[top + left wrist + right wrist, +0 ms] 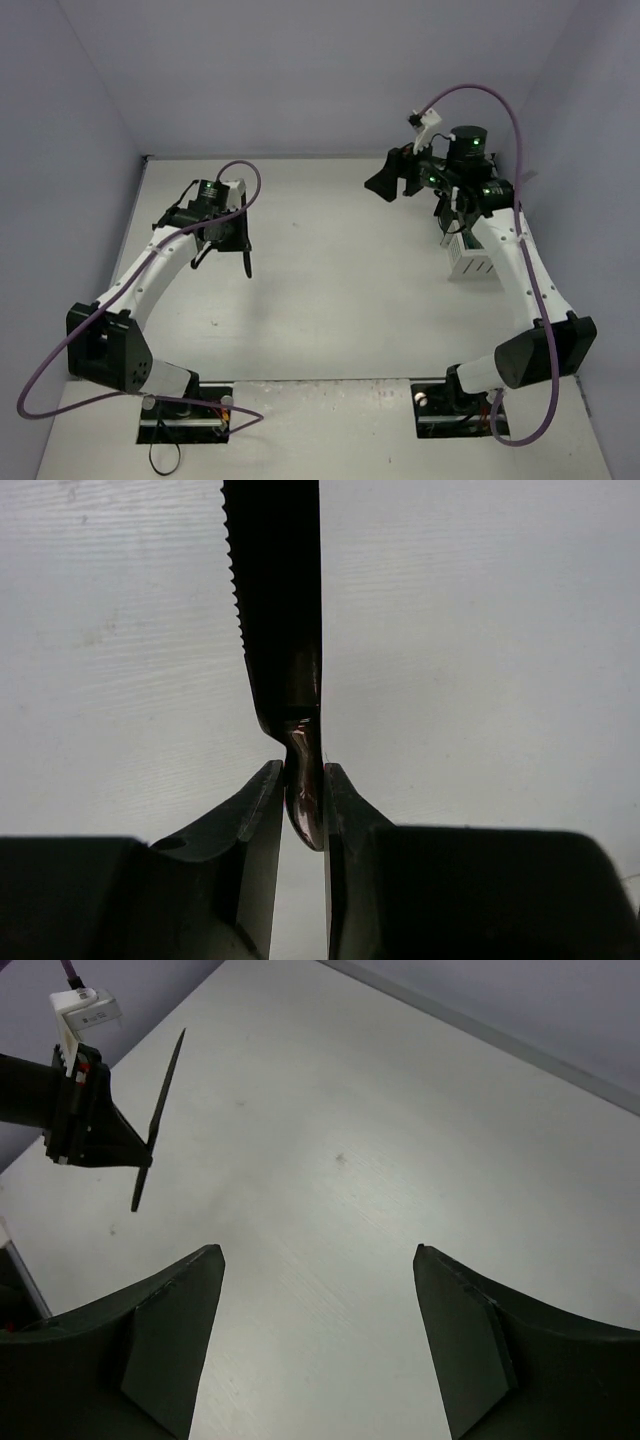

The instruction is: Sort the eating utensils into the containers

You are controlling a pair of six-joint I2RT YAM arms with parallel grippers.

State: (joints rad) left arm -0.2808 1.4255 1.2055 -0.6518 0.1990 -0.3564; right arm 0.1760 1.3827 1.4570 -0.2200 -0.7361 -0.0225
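Observation:
My left gripper is shut on the handle end of a black serrated knife, whose blade passes in front of the wrist camera. In the top view the left gripper hangs over the left middle of the table, with the knife pointing down from it. The right gripper is raised at the back right, jaws wide open and nothing between them. The right wrist view also catches the knife in the air. A white slotted container stands under the right arm, partly hidden. No other utensils show.
The white table is walled by grey panels at the back and both sides. Both arm bases sit at the near edge, with purple cables looping beside them.

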